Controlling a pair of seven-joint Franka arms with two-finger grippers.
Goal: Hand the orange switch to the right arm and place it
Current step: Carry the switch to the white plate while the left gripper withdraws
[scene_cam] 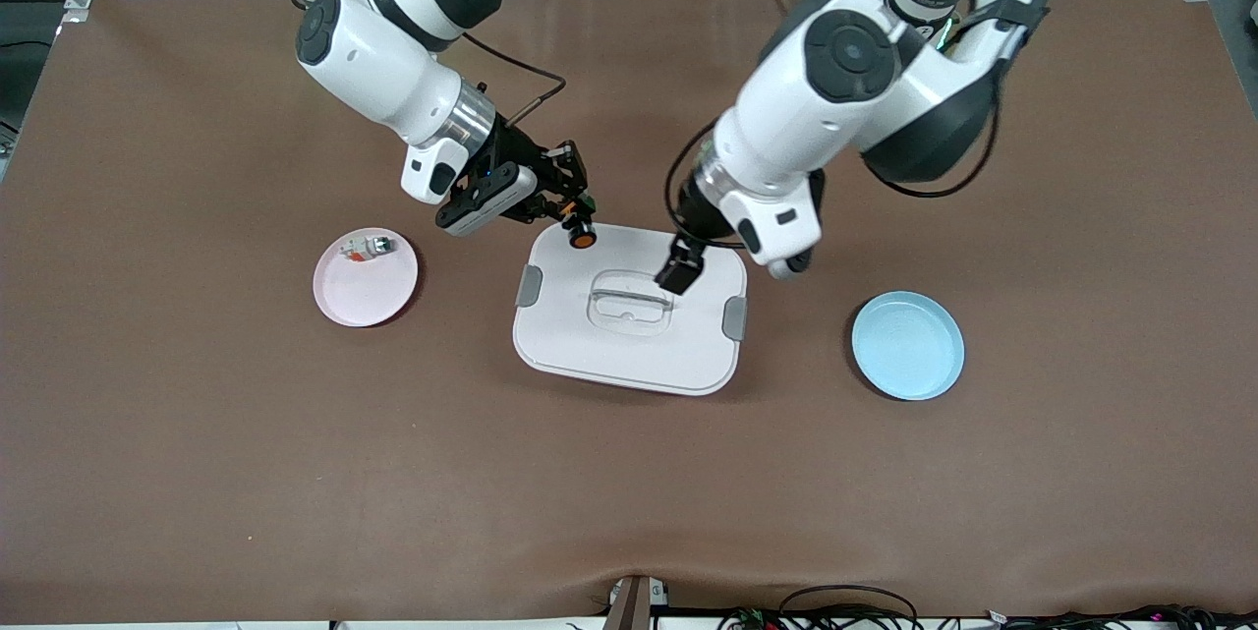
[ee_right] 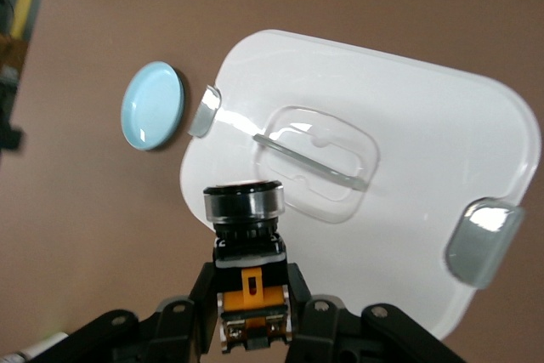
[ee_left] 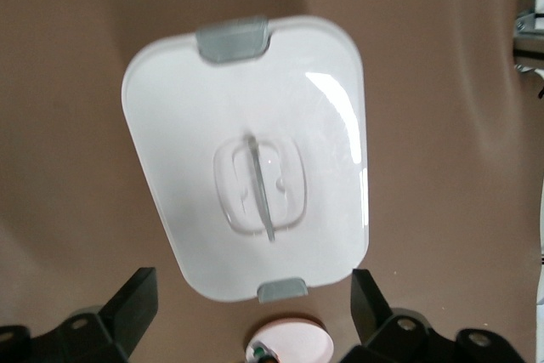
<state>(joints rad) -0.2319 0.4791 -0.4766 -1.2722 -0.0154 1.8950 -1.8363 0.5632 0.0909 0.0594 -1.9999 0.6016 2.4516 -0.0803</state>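
Desk [scene_cam: 197, 473]: brown mat fills the frame, both arms reaching in from the top.
White rectangular box lid with grey clips [scene_cam: 629, 355]: centre of frame, flat.
Pale blue round plate [scene_cam: 907, 346]: lower right of centre, bare.
Pink round plate [scene_cam: 365, 288]: left of centre, carrying a small white-and-clear part [scene_cam: 365, 247].
Left hand [scene_cam: 680, 271]: fingers spread wide, empty, over the lid's handle.
Right hand [scene_cam: 568, 207]: clamped on the orange switch.
Tiny black-and-orange push-button switch [scene_cam: 581, 237]: over the lid's upper edge.
Risk: it sticks out past the fingertips, so I reckon a jolt could twist it loose.

pink plate [scene_cam: 366, 278], blue plate [scene_cam: 907, 346]
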